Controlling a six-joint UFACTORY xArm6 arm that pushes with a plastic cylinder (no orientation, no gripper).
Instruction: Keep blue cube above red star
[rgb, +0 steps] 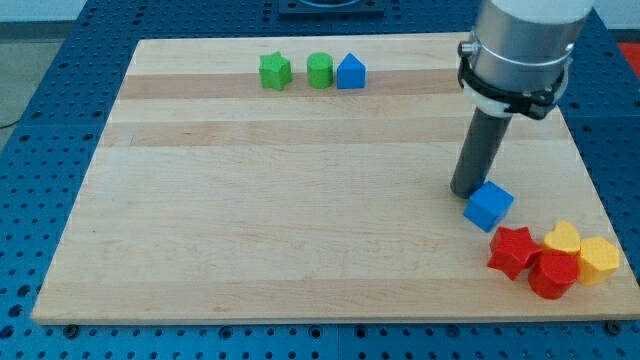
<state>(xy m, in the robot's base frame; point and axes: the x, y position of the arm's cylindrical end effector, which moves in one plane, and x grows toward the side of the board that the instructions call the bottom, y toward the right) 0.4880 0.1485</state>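
Wooden board (300, 200) on blue pegboard (40, 150)

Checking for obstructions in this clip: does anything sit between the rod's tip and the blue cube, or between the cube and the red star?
Nothing visible does. My tip stands right at the upper-left side of the blue cube, with no block between. The cube already lies just above the red star, with only bare board between them.

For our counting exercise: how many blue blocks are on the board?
2. The blue cube sits at the view's right, beside my tip and above the red star. A blue house-shaped block sits near the view's top.
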